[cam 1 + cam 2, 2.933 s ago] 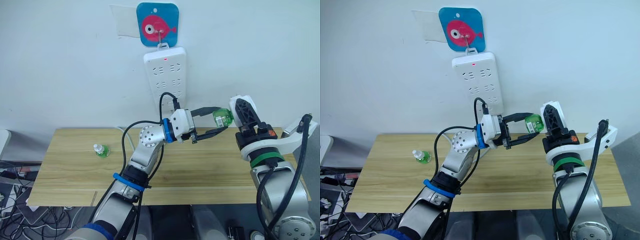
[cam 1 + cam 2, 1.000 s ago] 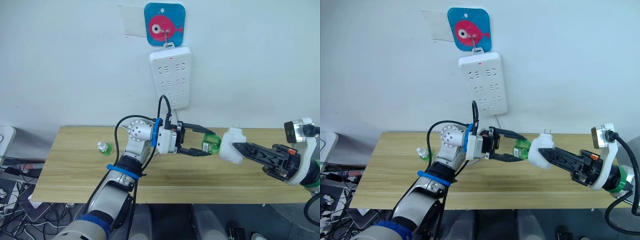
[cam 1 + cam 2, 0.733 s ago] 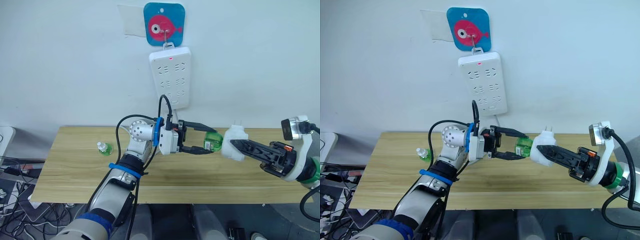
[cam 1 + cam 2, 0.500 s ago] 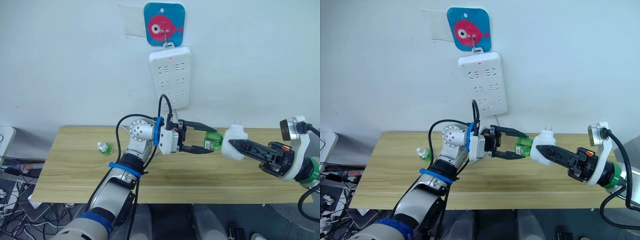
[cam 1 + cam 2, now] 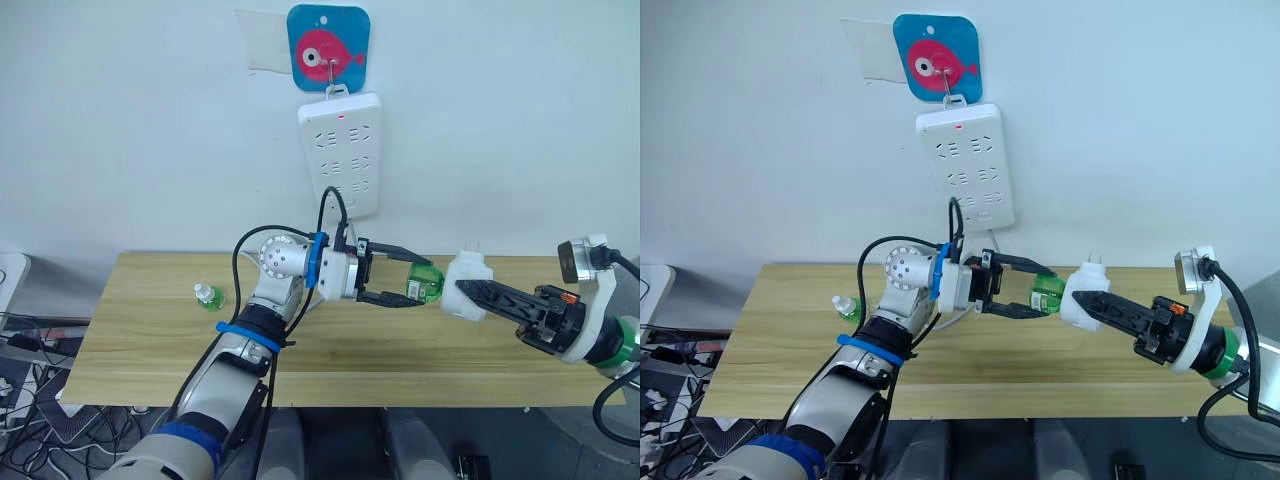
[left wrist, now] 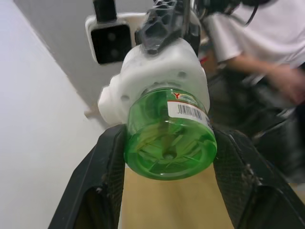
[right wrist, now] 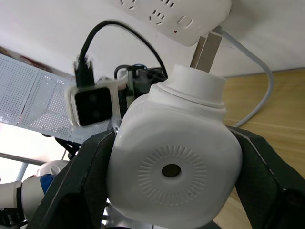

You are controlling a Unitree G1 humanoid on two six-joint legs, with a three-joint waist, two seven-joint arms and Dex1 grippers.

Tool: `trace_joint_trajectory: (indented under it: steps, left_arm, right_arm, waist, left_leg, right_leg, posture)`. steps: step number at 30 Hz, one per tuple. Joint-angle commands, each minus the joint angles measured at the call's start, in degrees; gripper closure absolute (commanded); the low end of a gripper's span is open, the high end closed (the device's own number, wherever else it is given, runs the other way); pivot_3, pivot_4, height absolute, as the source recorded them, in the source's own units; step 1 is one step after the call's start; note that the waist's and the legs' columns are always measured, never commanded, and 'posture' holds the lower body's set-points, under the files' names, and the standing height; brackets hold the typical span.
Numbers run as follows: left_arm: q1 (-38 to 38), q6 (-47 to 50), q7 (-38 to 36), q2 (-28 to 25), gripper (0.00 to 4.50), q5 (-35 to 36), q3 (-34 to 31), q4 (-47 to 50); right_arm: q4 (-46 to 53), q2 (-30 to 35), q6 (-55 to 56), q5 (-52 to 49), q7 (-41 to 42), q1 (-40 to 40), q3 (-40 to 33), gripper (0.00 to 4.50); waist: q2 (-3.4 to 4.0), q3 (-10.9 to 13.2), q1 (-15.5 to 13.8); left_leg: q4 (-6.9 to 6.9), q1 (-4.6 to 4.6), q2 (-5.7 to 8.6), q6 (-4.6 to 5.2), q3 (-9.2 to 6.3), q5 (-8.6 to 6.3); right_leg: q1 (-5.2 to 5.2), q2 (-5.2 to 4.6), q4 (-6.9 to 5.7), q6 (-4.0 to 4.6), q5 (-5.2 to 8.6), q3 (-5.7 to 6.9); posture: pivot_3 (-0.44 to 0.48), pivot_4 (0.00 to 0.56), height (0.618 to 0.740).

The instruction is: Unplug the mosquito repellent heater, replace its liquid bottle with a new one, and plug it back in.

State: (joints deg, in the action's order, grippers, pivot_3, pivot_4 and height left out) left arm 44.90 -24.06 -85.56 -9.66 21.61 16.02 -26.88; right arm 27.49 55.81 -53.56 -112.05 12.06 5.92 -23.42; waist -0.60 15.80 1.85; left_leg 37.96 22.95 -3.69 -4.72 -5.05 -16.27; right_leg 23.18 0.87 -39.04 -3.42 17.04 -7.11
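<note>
1. The left gripper (image 5: 412, 283) has its two black fingers (image 6: 107, 176) set on either side of a green liquid bottle (image 6: 169, 138); in the left wrist view both fingers press against the bottle's sides.
2. The right gripper (image 5: 478, 297) pinches the mosquito repellent heater (image 5: 462, 287) between its black fingers (image 7: 88, 179), which clasp the white body on both sides in the right wrist view.
3. The green bottle is seated in the heater: its neck end sits inside the white housing and its base faces the left wrist camera, with a barcode label on its side.
4. Heater and bottle hang in the air above the wooden table (image 5: 150, 345), between the two arms, with the heater's plug prongs pointing upward.
5. A second small green bottle (image 5: 207, 297) stands on the table well to the robot's left, apart from both grippers.
6. A white power strip (image 5: 340, 150) hangs on the wall above the table, a red light lit near its top, under a blue fish hook plate (image 5: 328, 48).
7. A person in a white shirt (image 6: 267, 33) stands behind the heater in the left wrist view.
</note>
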Motion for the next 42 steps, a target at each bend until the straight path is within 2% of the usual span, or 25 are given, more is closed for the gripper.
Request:
trace_joint_trajectory:
  steps: [1,6,9,13,16,19,23,26,30,36,38,42]
  left_arm:
    - [-1.4,15.8,0.8,-1.6,2.24,4.0,1.5,9.7]
    - [-1.6,34.6,2.9,-4.1,2.24,7.4,1.5,17.4]
    - [0.1,49.8,5.5,-5.5,2.24,10.4,1.2,19.2]
    - [3.6,73.6,9.7,-6.8,2.24,16.5,-0.1,18.9]
    - [7.3,93.6,14.4,-6.3,2.24,21.3,-2.5,14.1]
    - [8.2,102.0,16.1,-6.2,2.24,22.5,-2.6,12.6]
    - [8.8,104.1,18.0,-4.6,2.24,23.1,-3.9,12.1]
    - [9.6,104.6,19.8,-3.2,1.23,23.4,-5.9,10.8]
    - [9.6,104.2,20.0,-3.9,0.05,23.8,-5.8,11.8]
    - [9.1,98.8,18.9,-6.5,0.05,23.4,-6.5,14.6]
    - [7.9,93.1,17.1,-8.0,0.05,22.1,-5.6,17.4]
    - [3.6,71.3,12.9,-8.3,0.05,16.1,-5.4,23.8]
  right_arm:
    - [3.7,1.8,0.5,-0.9,1.2,0.3,-0.9,1.33]
    - [3.5,3.1,0.7,-0.9,1.4,0.2,-0.4,1.33]
    - [3.2,4.1,0.5,-0.9,1.9,-0.2,-0.4,1.33]
    - [3.0,6.8,-0.4,-0.9,2.8,-0.8,-0.8,1.33]
    - [3.2,8.4,-0.3,-0.9,2.3,-1.2,-1.2,1.33]
    - [3.4,9.4,-0.4,-0.9,2.5,-1.0,-1.5,1.33]
    - [3.9,9.4,-0.2,-0.9,2.9,-0.1,-1.7,1.33]
    - [4.2,9.0,0.3,-0.9,3.1,0.3,-1.7,1.33]
    - [4.1,8.2,0.6,-0.9,3.4,1.3,-2.3,1.33]
    - [2.6,6.5,0.7,-0.9,4.1,2.1,-3.5,1.33]
    - [2.0,5.7,0.4,-0.9,4.6,2.5,-4.1,1.33]
    - [-1.2,4.8,-1.9,-0.9,6.4,4.2,-6.4,1.33]
  waist:
    - [-0.01,0.0,0.0]
    - [0.0,0.0,-0.1]
    - [-0.01,0.0,-0.1]
    - [-0.01,0.0,0.0]
    - [-0.02,0.0,0.0]
    - [-0.03,0.0,0.0]
    - [-0.03,0.0,-0.1]
    - [-0.04,0.0,-0.2]
    - [-0.05,0.0,-0.2]
    - [-0.05,0.0,-0.2]
    - [-0.05,0.0,-0.2]
    - [-0.04,0.0,-0.4]
  left_leg:
    - [0.0,0.0,0.0,0.0,-0.03,0.0]
    - [0.0,0.01,0.0,-0.01,-0.13,0.01]
    - [0.01,0.01,0.0,-0.01,-0.13,0.01]
    - [0.0,0.02,0.0,0.0,-0.15,0.01]
    - [-0.01,0.02,0.0,0.01,-0.17,0.0]
    - [-0.01,0.04,0.03,0.01,-0.24,0.0]
    - [-0.02,0.04,0.03,-0.04,-0.28,0.03]
    - [0.01,0.04,0.04,-0.13,-0.27,0.08]
    - [0.0,0.06,0.06,-0.16,-0.27,0.09]
    - [-0.01,0.06,0.05,-0.25,-0.27,0.14]
    - [0.0,0.06,0.05,-0.26,-0.25,0.15]
    - [-0.02,0.06,0.03,-0.3,-0.2,0.17]
  right_leg:
    - [0.0,0.0,0.0,0.0,0.0,0.03]
    - [0.0,0.01,0.0,0.0,0.0,0.11]
    - [-0.01,0.01,0.0,0.0,0.0,0.11]
    - [0.0,0.01,0.0,0.0,0.0,0.14]
    - [0.0,0.01,0.02,-0.01,0.01,0.16]
    - [0.0,0.01,0.03,-0.01,0.02,0.2]
    - [0.0,0.01,0.03,-0.01,0.02,0.23]
    - [0.0,-0.01,0.02,-0.01,0.02,0.23]
    - [0.0,-0.01,0.03,-0.01,0.02,0.22]
    - [0.01,-0.01,0.02,-0.01,0.02,0.22]
    - [0.01,-0.03,0.01,-0.01,0.02,0.22]
    - [0.01,-0.06,0.04,-0.01,0.02,0.21]
  posture:
    - [0.003,0.276,0.74]
    - [0.003,0.276,0.74]
    - [0.003,0.276,0.74]
    - [0.006,0.277,0.74]
    - [0.013,0.273,0.74]
    - [0.01,0.269,0.74]
    - [0.009,0.266,0.74]
    - [0.008,0.266,0.74]
    - [0.013,0.259,0.74]
    - [0.018,0.25,0.74]
    - [0.022,0.245,0.74]
    - [0.022,0.245,0.74]
